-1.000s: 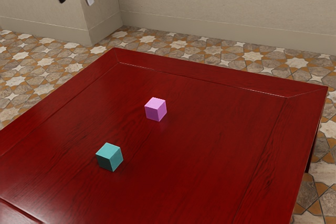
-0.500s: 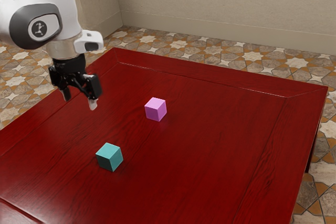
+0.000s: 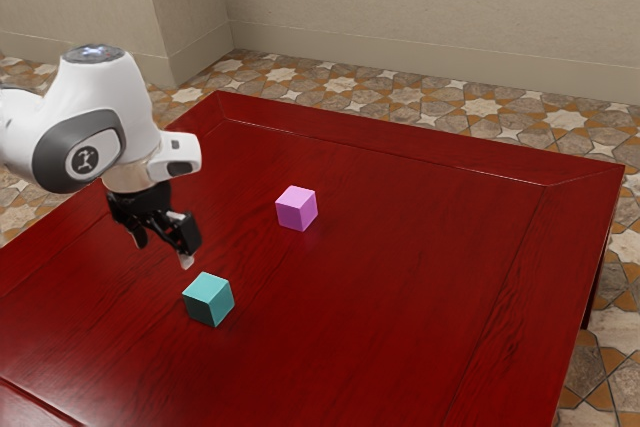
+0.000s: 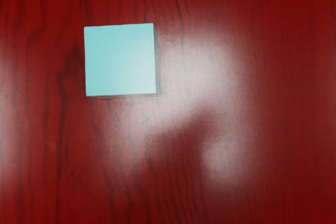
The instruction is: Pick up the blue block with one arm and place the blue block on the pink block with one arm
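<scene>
Exterior view: our gripper (image 3: pixel 165 244) hovers near blue block (image 3: pixel 208 298), jaws seemingly apart, empty. We judge pickup and stacking on pink block (image 3: pixel 296 207) both outstanding.

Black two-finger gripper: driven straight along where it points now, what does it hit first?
Likely the red wooden table, beside the small blue cube: the gripper points down, and the wrist view has the cube off centre. Depth unclear.

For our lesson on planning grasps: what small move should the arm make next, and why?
Probably ease the open gripper toward the exterior view's right and down around the blue block: it hangs above and just off the block, which rests untouched on the table, apart from the pink block.
</scene>
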